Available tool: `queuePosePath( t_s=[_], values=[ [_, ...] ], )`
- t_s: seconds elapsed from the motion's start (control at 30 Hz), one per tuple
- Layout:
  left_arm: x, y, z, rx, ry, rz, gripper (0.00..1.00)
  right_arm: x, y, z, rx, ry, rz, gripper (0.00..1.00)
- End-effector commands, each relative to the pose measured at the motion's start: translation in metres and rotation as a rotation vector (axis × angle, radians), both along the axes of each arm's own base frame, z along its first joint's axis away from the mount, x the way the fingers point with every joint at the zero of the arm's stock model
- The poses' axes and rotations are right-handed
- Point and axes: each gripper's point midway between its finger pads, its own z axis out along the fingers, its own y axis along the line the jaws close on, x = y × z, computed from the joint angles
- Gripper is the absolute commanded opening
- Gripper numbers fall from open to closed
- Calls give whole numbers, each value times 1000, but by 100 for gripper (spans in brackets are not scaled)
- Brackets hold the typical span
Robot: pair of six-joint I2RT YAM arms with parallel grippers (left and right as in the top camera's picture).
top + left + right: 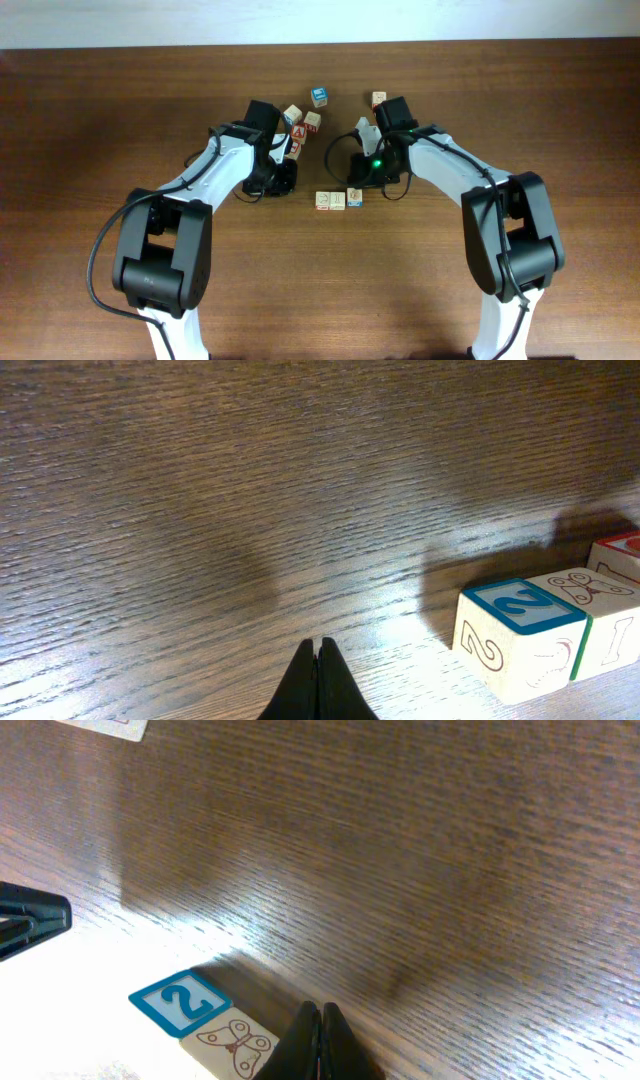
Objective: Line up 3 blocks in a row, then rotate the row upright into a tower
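- The left gripper [318, 682] is seen clenched, its two black fingers pressed together with nothing between them, low over the dark wood-grain table [200, 510].
- The right gripper [320, 1042] is likewise clamped shut and empty, low over the same table.
- Near the left gripper's right side, apart from its tips, a row of three small wooden alphabet cubes [338, 200] is found.
- Nearest to that gripper lies the pale wooden cube with a blue-framed 2 [520, 622]. The beige wooden cube with a butterfly outline [600, 610] touches it on the far side. Beyond that sits a wooden cube with a red-edged face [622, 555], cut off by the picture's edge.
- From the right gripper, the first two cubes are seen just left of its tips. Whether the third lies under the fingers cannot be told.
- Further out, beyond both grippers, a loose cluster of other lettered cubes [313, 120] is seen, well apart from the row.
- The cubes are judged light, rigid and not fragile, with smooth printed faces that may slip a little.
- A hold is best taken across two opposite flat sides, square on and at mid-height. Corners and edges are best avoided, since a cube could twist out.
- Where cubes touch, the shared faces cannot be reached, so the free faces across the row would be used, once the jaws are opened.
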Motion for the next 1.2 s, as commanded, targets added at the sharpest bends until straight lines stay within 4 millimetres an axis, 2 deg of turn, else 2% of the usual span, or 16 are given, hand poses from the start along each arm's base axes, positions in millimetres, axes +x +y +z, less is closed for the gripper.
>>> queuePosePath(
  t_s=[0.0, 0.07, 0.17, 0.2, 0.23, 0.53, 0.97, 1.03, 1.1, 1.17],
  values=[
    [-1, 2, -5, 12, 9, -14, 0, 11, -12, 14, 12, 30, -61, 4],
    [-1, 2, -5, 13, 10, -14, 0, 8, -20, 18, 2, 74, -87, 4],
    [-2, 3, -5, 14, 12, -14, 0, -5, -36, 8, -89, 134, -111, 4],
    [-2, 3, -5, 14, 12, -14, 0, -7, -48, 3, -154, 156, -166, 4],
    [-2, 3, -5, 14, 12, -14, 0, -8, -48, 1, -154, 158, -166, 4],
    [-3, 3, -5, 14, 14, -14, 0, -27, -19, -5, -161, 165, -86, 4],
    [-3, 3, -5, 14, 16, -13, 0, -49, -13, -3, -136, 266, -79, 4],
    [-3, 3, -5, 14, 15, -14, 0, -45, -15, -2, -134, 241, -62, 4],
    [-3, 3, -5, 14, 15, -14, 0, -25, -31, 2, -196, 179, -101, 5],
    [-3, 3, -5, 14, 15, -14, 0, -8, -30, 6, -198, 103, -88, 5]
  ],
)
